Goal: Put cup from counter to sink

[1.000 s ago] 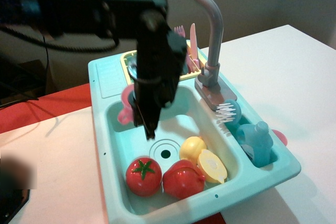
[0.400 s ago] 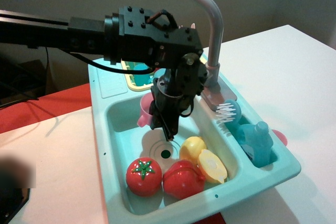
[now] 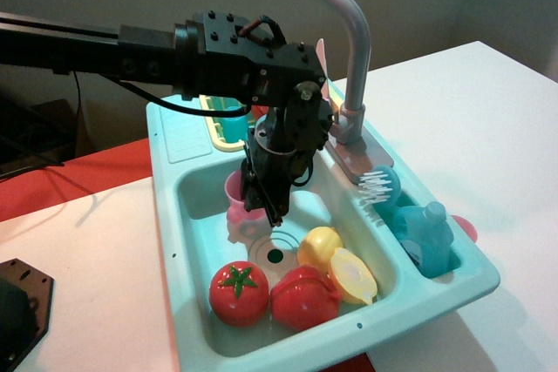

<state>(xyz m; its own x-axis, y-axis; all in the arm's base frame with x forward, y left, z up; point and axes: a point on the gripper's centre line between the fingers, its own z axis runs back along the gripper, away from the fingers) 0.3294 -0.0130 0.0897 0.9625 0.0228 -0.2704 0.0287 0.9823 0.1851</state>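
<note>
The pink cup is down inside the light-teal sink, at the basin's left side just behind the drain ring. It stands upright, at or just above the floor. My black gripper reaches down from above and its fingers are closed on the cup's right rim. The arm hides part of the cup and the back of the basin. The counter ledge at the back left has nothing on it.
A red tomato, a red fruit and a cut yellow lemon lie at the basin's front. The grey faucet rises at the right. The yellow dish rack, a brush and a blue bottle stand around the basin.
My gripper has carried the pink cup from the basin's back left edge forward and down into the sink, close to the drain ring.
</note>
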